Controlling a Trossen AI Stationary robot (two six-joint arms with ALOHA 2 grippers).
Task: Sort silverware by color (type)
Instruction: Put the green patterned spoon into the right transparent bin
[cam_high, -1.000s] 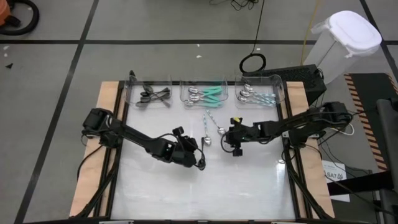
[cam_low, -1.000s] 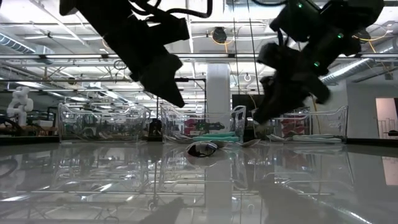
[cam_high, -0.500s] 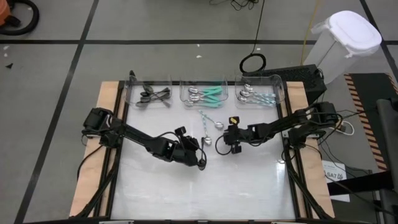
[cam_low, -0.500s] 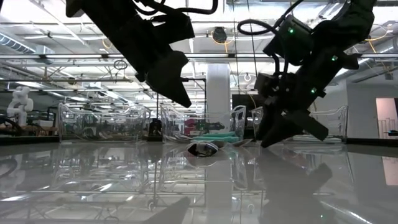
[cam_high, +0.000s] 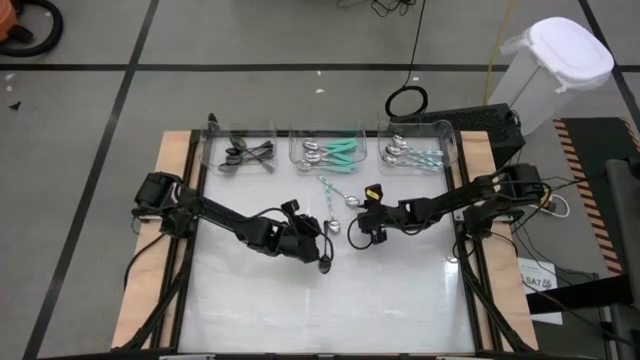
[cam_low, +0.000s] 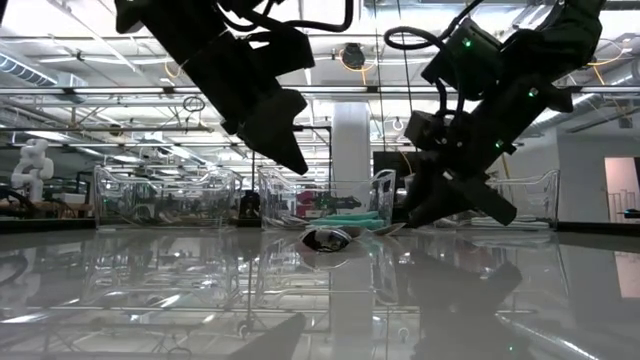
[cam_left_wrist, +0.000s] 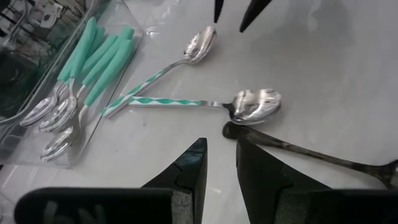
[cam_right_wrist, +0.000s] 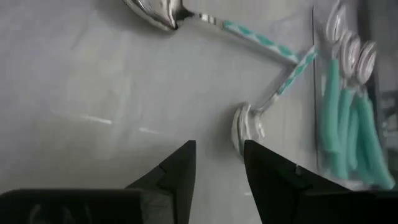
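Observation:
Two silver spoons with teal-and-white patterned handles (cam_left_wrist: 186, 102) (cam_left_wrist: 163, 73) lie on the white table in front of the bins. Their handle ends cross, and their bowls (cam_left_wrist: 255, 104) (cam_left_wrist: 202, 43) rest on the tabletop. A dark spoon (cam_left_wrist: 311, 152) (cam_high: 325, 264) lies flat on the near side of them. My left gripper (cam_left_wrist: 221, 140) (cam_high: 320, 243) hovers open above the dark spoon's handle end, with only a narrow gap. My right gripper (cam_right_wrist: 217, 146) (cam_high: 361, 210) is open and low over the table. Its fingertips stand just short of one patterned spoon's bowl (cam_right_wrist: 247, 132).
Three clear bins stand along the far edge. One holds dark utensils (cam_high: 240, 152), one teal-handled spoons (cam_high: 330, 150) and one pale-blue-handled spoons (cam_high: 412, 153). The near half of the table (cam_high: 320, 310) is bare. A white lidded container (cam_high: 555, 60) stands off the table at the back right.
My right gripper has come down toward the table and a little toward the far edge, nearer the patterned spoons. It has rolled about its own axis and stays open.

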